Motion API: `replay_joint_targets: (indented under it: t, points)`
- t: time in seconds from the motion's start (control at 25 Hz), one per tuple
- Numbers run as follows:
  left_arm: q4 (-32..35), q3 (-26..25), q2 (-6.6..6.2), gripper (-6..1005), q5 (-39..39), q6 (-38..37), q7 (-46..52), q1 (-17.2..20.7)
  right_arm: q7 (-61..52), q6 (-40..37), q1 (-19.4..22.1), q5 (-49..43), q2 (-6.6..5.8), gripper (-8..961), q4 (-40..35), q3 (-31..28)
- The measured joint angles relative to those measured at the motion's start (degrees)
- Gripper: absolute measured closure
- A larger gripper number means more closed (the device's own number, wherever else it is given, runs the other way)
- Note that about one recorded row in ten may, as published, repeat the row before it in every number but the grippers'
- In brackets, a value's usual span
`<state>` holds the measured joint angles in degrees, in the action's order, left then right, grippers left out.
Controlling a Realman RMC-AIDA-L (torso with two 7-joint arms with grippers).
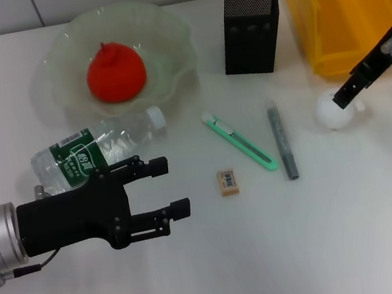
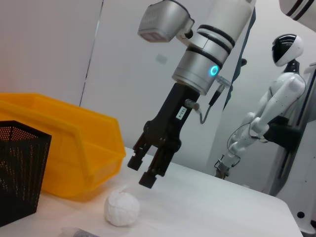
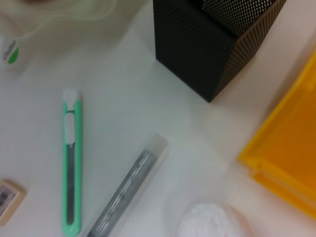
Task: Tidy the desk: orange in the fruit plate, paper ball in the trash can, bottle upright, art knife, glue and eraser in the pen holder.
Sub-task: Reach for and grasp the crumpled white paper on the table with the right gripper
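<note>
White surface (image 1: 360, 240); yellow trash can (image 1: 342, 12) far right, just behind the paper ball; pale-green fruit plate (image 1: 65, 52) far left, orange (image 1: 116, 72) already sitting in it; black mesh pen holder (image 1: 250, 26) far centre, between plate and trash can; water bottle (image 1: 96, 152) lying on its side near left, white cap pointing right, long axis roughly left-right; left end effector (image 1: 176, 187) just near of the bottle, fingers spread wide, empty, pointing right; right end effector (image 2: 143, 170) at right, fingers wide apart with nothing between them, tips poised just above the paper ball (image 1: 334, 111); ball lies directly under and slightly left of those tips, close in front of the trash can, so right arm is clearly the nearer one; likely next step is descend and close on the ball, then a short carry back to the can; mint-green art knife (image 1: 239, 142) centre, long axis diagonal far-left to near-right; grey glue stick (image 1: 281, 140) just right of it, nearly far-near; eraser (image 1: 228, 181) near of the knife, apart from it.
</note>
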<state>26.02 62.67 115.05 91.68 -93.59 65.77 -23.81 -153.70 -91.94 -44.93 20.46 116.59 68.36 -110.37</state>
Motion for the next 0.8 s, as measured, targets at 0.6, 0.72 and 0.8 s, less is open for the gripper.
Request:
replay_joint_targets:
  t: [0.6,0.72,0.8]
  points:
    - [0.0,-0.28,0.31,199,-0.25,0.56,0.36,-0.39,1.71,10.69,0.64,0.56,1.3,287,-7.73,4.59]
    - [0.0,-0.34,0.33,199,-0.27,0.62,0.37,-0.7,1.74,11.42,0.71,0.56,1.33,289,-8.56,4.84]
    - [0.0,-0.35,0.34,199,-0.28,0.68,0.38,-0.86,1.92,11.56,0.75,0.57,1.37,291,-8.97,4.86]
